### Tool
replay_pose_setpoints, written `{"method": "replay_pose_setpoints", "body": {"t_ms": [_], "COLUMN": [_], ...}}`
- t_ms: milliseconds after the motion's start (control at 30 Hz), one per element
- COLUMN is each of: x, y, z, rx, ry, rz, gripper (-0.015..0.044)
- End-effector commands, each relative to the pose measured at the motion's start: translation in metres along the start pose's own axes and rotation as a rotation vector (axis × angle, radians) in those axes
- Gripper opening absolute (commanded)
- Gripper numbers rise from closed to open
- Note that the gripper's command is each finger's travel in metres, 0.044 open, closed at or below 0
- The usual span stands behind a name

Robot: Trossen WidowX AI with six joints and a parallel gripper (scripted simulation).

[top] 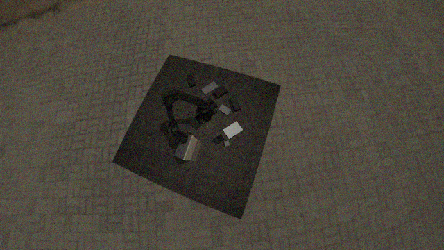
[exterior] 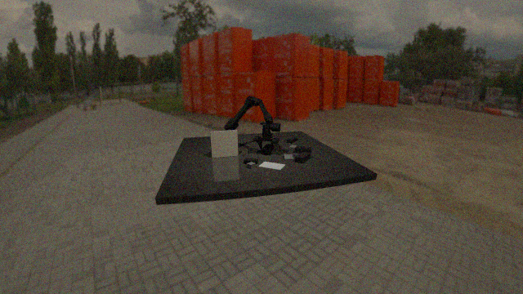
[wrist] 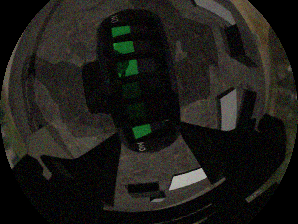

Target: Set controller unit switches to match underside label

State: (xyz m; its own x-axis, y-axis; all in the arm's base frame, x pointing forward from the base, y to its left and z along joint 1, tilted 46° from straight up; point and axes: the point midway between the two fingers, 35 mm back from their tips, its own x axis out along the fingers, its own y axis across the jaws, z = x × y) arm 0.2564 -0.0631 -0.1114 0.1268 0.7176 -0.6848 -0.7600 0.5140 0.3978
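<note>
The dark grey controller unit (wrist: pixel 162 95) lies lengthwise in the wrist view, its switch side towards the camera. A row of six rockers shows green at their left ends. The two nearest the far end, the third and the one nearest my fingers are bright; the fourth and fifth are dim. Small pale marks at both ends are not legible. My gripper (wrist: pixel 149 131) (exterior: pixel 267 149) is shut on the unit's near end, a finger at each long side. The underside and label are hidden. The top and exterior views are too dark to show clearance under the unit.
A white plate (top: pixel 232 130) (exterior: pixel 272 165) (wrist: pixel 188 179) lies near a dark block (top: pixel 218 139) (wrist: pixel 143 188). A pale box (top: pixel 186 149) (exterior: pixel 224 143) stands by the arm's base. Grey pieces (top: pixel 209 87) (top: pixel 224 110) and dark modules (top: pixel 220 92) (top: pixel 191 80) lie beyond the gripper.
</note>
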Motion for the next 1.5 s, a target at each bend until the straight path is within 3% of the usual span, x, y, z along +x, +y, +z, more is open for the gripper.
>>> {"method": "replay_pose_setpoints", "body": {"t_ms": [0,367,767,933,1267,1333,1467], "x": [-0.002,-0.002,0.000,-0.048,-0.051,-0.061,-0.121], "y": [-0.010,-0.016,-0.007,-0.005,-0.005,-0.006,-0.003], "z": [-0.002,-0.005,-0.003,-0.003,-0.003,-0.003,-0.002], "rx": [-0.011,-0.011,0.001,-0.010,-0.010,-0.010,-0.007], "ry": [0.008,0.008,-0.001,0.010,0.011,0.011,0.009], "rz": [-0.018,-0.019,0.002,-0.018,-0.019,-0.020,-0.021], "gripper": [0.0000,0.0000,0.0315,0.0440,0.0440,0.0387,0.0282]}}
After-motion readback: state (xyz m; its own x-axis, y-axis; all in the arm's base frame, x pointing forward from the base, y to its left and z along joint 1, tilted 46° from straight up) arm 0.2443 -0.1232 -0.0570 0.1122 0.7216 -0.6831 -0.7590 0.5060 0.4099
